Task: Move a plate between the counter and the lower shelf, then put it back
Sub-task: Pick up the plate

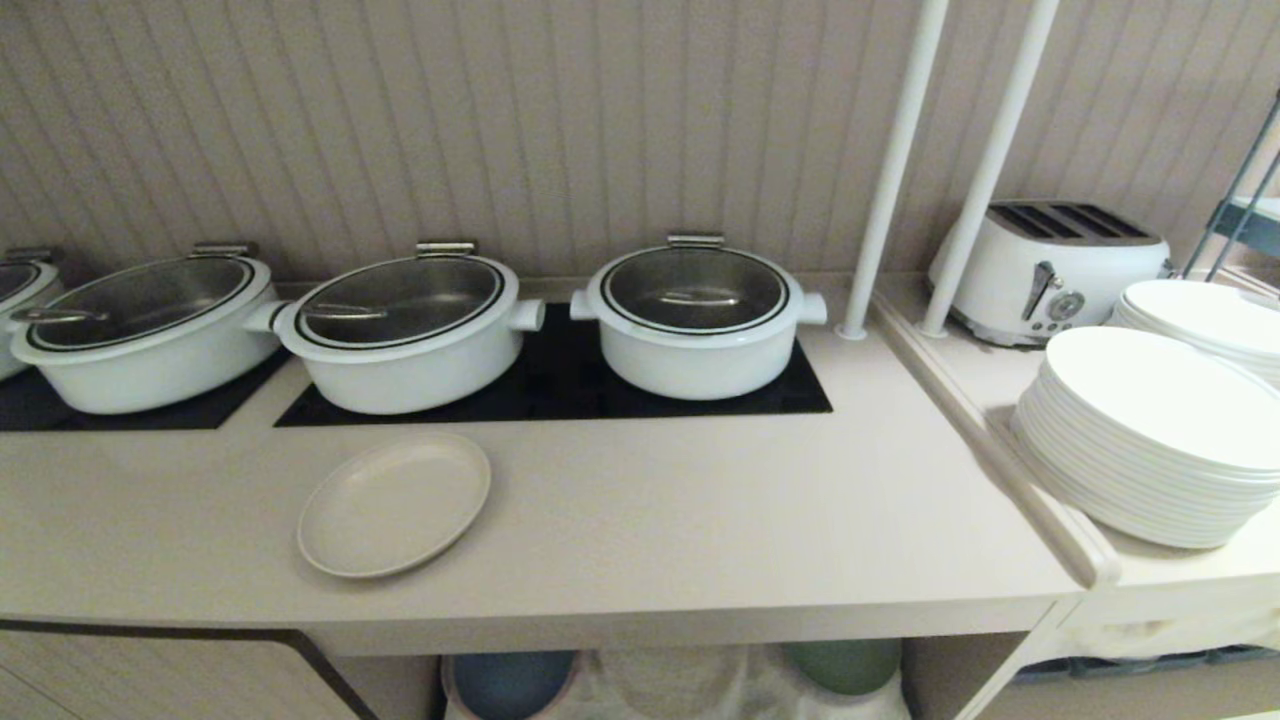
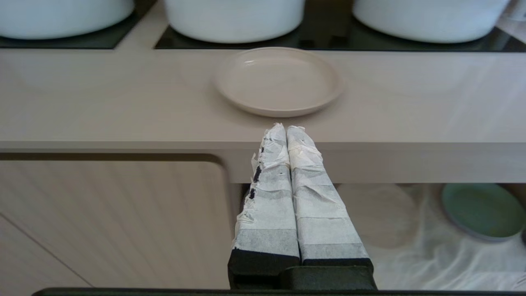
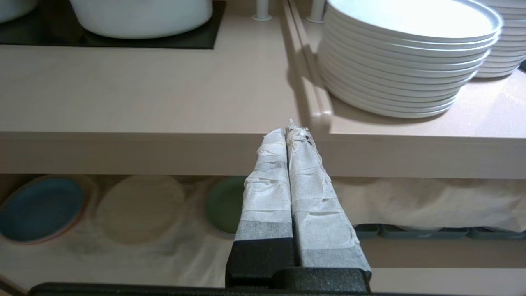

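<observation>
The cream-beige plate lies flat on the counter, in front of the second pot from the right. Below the counter's front edge opens the lower shelf, its floor draped in wrinkled white cloth. My left gripper is shut and empty, held short of the counter's front edge with its tips pointing at the plate. The right gripper is also shut and empty, in front of the counter edge near the side ledge. Neither arm shows in the head view.
Four white lidded pots stand on black hob panels. Stacked white plates and a toaster sit on the side ledge. A blue plate and a green plate lie on the shelf. A ribbed cabinet door is left of the shelf.
</observation>
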Robot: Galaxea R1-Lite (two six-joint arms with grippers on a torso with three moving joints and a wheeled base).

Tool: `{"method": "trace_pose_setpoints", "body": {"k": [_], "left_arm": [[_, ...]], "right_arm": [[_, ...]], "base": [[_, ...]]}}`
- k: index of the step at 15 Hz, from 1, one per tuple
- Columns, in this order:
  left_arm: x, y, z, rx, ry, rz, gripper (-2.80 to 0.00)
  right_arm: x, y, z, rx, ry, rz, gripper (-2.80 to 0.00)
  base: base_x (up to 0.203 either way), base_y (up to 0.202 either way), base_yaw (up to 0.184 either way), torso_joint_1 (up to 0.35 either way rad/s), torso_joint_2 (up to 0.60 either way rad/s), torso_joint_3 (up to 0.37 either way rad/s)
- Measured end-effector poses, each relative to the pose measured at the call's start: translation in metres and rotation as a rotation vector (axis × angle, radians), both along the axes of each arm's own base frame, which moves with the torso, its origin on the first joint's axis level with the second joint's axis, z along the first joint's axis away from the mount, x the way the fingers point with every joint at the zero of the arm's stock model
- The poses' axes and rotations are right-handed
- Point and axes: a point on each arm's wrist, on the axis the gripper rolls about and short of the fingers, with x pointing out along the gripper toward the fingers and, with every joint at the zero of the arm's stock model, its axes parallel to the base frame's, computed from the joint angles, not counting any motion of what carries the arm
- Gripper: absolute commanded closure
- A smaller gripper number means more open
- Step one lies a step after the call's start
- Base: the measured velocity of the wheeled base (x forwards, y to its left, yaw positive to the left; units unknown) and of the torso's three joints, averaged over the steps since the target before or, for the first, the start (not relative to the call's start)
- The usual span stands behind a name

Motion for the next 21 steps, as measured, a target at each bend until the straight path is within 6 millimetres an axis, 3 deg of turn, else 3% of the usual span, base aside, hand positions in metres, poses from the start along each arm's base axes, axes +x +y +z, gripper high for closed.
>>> {"method": "trace_pose_setpoints", "body": {"k": [21], "left_arm": [[0.0000, 0.0000, 0.0001, -0.009, -0.001, 0.000, 0.00]], "right_arm": [[0.0000, 0.0000, 0.0000, 0.000, 0.000, 0.000, 0.00]], "base": [[0.000, 0.196, -0.001, 0.002, 0.00, 0.003]]}}
